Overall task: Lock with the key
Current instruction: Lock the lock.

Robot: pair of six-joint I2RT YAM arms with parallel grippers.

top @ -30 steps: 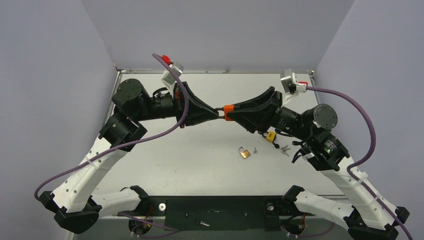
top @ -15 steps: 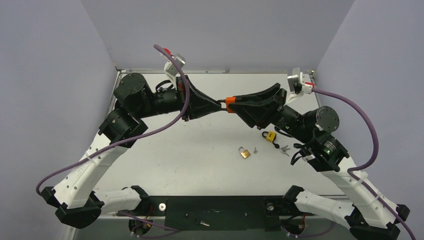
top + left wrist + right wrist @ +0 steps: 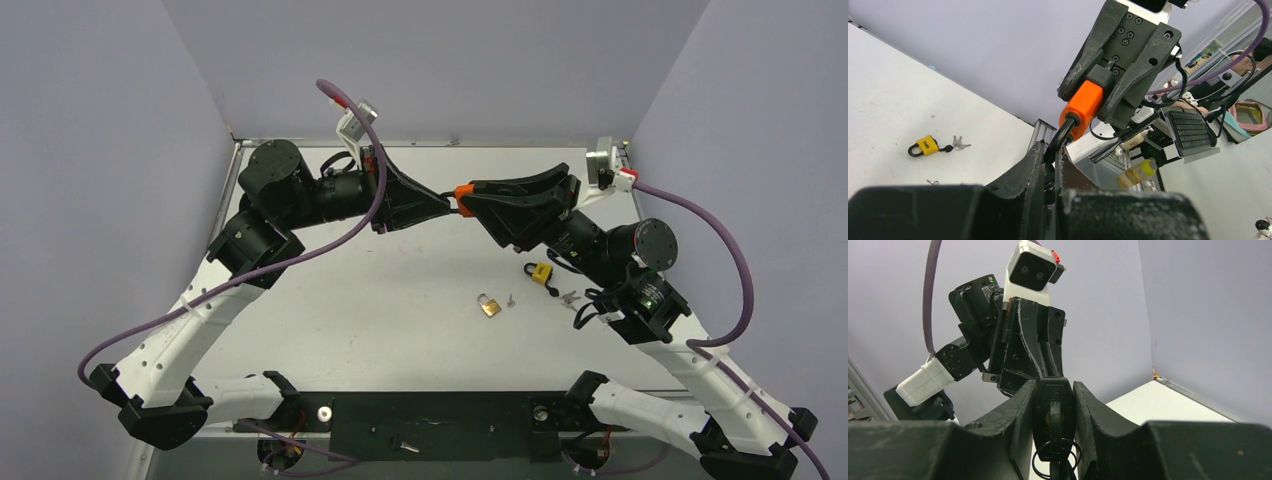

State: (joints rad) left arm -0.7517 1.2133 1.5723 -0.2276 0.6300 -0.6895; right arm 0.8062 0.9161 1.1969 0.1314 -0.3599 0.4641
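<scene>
Over the last second both arms have carried the lock [image 3: 462, 192] upward and toward the far wall, a little to the right, and it now hangs in the air over the far middle of the tabletop [image 3: 400, 300]. The right fingers [image 3: 1015, 412] are clamped on its body, with the key [image 3: 1054, 416] and ring [image 3: 1055, 456] at its free end. The left fingers [image 3: 1023, 170] are pinched together on the black shackle [image 3: 1060, 140]. Neither arm grips the key, so the locking turn probably remains to be done.

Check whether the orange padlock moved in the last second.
Yes. In the top view the orange padlock shifted upward and slightly right, farther from the brass padlock.
</scene>
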